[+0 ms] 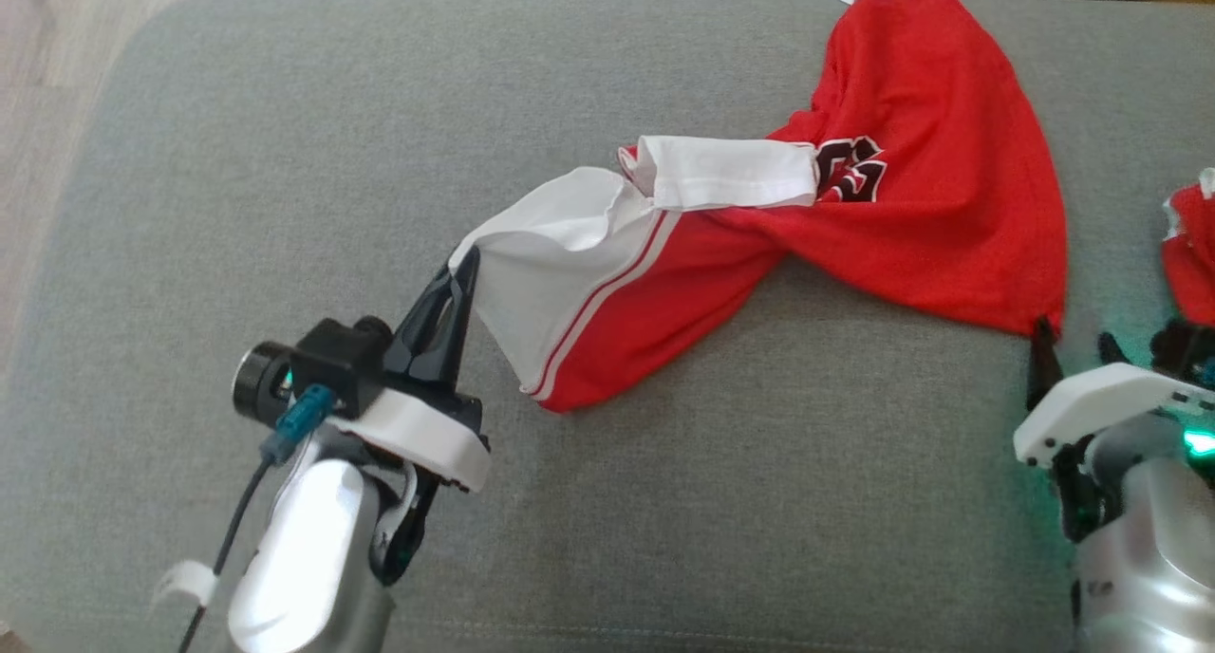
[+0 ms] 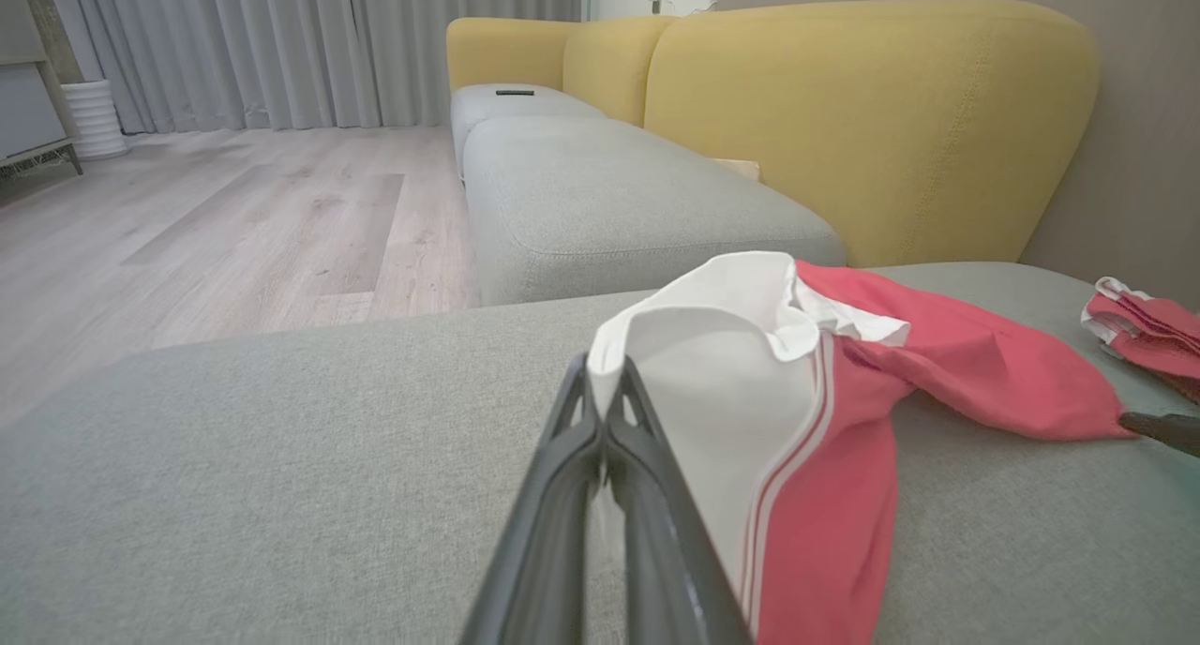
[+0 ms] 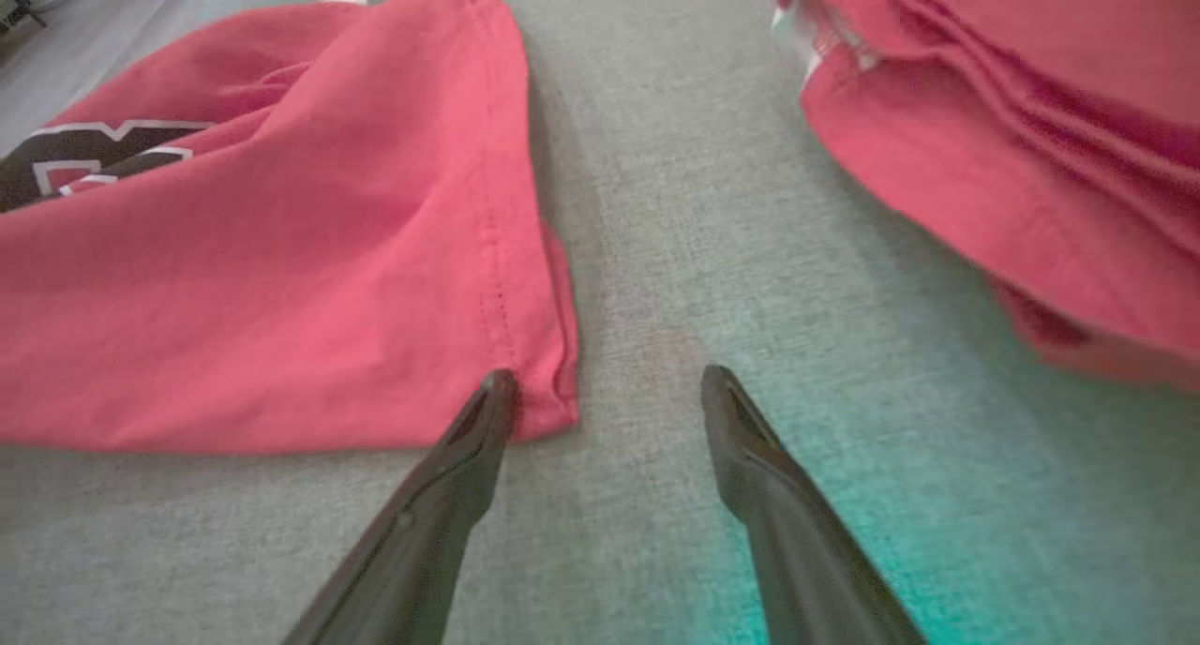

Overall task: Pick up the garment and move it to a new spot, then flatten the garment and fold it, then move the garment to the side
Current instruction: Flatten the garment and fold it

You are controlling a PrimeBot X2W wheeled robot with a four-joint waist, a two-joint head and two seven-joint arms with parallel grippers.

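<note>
Pinching the white corner of the red-and-white fabric garment [image 1: 911, 188], the left tool [image 2: 605, 378] has its 2 long dark fingers pressed together on the cloth, which stands up a little from the grey fabric sofa cushion [image 1: 285, 159]. From this grip the garment runs to the robot's right. It is twisted at the middle, where a white band crosses it, then spreads into a broad red panel with black-and-white lettering that lies on the cushion. The right tool [image 3: 609, 382] stands spread, 1 fingertip at the panel's hemmed red corner, the other over bare cushion. Near it, apart from the garment, sits a folded red cloth [image 3: 1031, 157] with white trim. A yellow sofa backrest [image 2: 872, 120] rises behind the cushion, and a pale wooden floor [image 2: 234, 214] lies alongside.
</note>
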